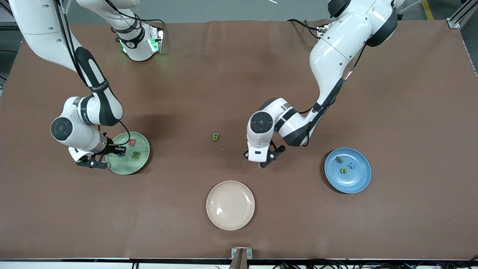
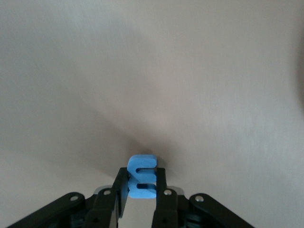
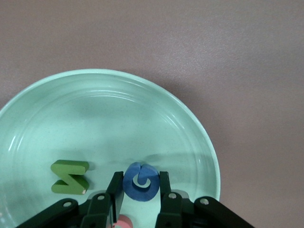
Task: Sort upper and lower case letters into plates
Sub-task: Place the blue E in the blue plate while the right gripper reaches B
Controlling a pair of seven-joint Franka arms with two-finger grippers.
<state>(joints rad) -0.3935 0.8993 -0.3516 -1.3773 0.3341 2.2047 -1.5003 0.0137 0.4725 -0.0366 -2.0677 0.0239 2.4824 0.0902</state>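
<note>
The left gripper (image 2: 141,197) was down at the table, at about one o'clock from the beige plate (image 1: 230,205), its fingers closed on a light blue E (image 2: 142,177). The E lay flat between the pads, a hold that suits lifting it clear; being upper case, it probably belonged with the capitals.

The right gripper (image 3: 140,199) was low inside the green plate (image 3: 199,137), fingers around a dark blue round letter (image 3: 140,182) and close to both its sides. Whether the grip was tight or easing off I could not tell; its place in the plate suggested a drop-off.

A green N or Z (image 3: 70,176) lay flat beside that letter, and a red letter (image 1: 131,142) sat toward twelve o'clock in the plate. The blue plate (image 1: 364,179) at the left arm's end held three small letters. A green B (image 1: 216,136) lay alone on the table at about eleven o'clock from the beige plate, unsorted.

The front view hid both held letters under the wrists; only the wrist views showed them. The wrist views showed neither the B nor the blue plate.
</note>
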